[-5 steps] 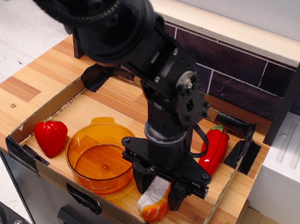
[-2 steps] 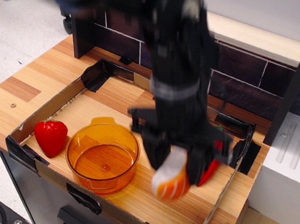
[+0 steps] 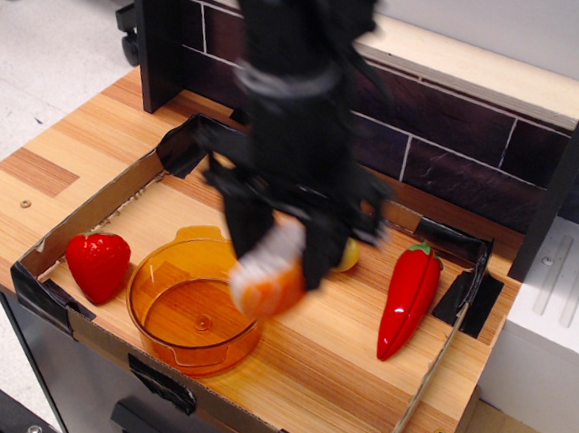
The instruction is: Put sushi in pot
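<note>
My black gripper [image 3: 275, 247] is shut on the sushi [image 3: 268, 275], a white rice body with an orange salmon layer, and holds it in the air above the right rim of the pot [image 3: 177, 313]. The pot is a round translucent amber bowl with a small tab handle at its far rim. It stands empty on the wooden tray floor at the front left. The arm and the sushi are motion-blurred.
A red strawberry [image 3: 96, 264] lies left of the pot. A red chili pepper [image 3: 407, 298] lies at the right. A bit of a yellow toy [image 3: 347, 254] shows behind the gripper. A low cardboard wall [image 3: 90, 328] rings the tray; a dark brick wall [image 3: 456, 139] stands behind.
The gripper has lifted the sushi off the tray floor at the front and carried it up and to the left, to the pot's right rim. The chili pepper is now uncovered.
</note>
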Motion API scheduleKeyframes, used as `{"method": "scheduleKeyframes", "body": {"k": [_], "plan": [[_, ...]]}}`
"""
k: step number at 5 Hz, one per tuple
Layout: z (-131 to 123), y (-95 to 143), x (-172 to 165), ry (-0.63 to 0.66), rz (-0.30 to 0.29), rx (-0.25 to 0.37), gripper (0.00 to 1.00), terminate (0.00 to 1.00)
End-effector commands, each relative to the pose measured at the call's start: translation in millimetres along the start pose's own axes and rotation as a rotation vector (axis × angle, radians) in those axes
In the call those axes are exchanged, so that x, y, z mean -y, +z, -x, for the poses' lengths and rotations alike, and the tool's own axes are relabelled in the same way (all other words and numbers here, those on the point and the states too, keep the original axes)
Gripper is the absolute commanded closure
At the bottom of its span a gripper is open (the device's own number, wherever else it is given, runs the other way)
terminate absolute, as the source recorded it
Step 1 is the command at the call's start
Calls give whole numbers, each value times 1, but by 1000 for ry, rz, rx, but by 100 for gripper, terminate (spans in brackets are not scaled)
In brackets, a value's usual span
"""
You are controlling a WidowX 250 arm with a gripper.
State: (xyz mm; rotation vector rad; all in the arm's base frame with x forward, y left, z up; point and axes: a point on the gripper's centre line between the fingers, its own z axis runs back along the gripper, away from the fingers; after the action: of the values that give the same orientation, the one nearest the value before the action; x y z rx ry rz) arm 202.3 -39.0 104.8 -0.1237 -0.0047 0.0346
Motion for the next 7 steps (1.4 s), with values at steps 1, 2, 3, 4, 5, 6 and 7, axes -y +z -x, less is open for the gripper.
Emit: {"method": "scheduleKeyframes", "body": {"k": [1, 2, 3, 4, 5, 6, 7], "plan": [[-16, -6, -49, -2, -69, 49, 100, 0], [-22, -24, -63, -2, -90, 41, 100, 0], [-20, -36, -66, -17, -105, 36, 100, 0], [-13, -44, -65, -38, -108, 34, 100, 0], [-7, -47, -64, -56, -109, 42, 100, 0], [-8, -56, -64, -50, -138, 31, 100, 0], [-13, -66, -66, -8, -153, 13, 100, 0]]}}
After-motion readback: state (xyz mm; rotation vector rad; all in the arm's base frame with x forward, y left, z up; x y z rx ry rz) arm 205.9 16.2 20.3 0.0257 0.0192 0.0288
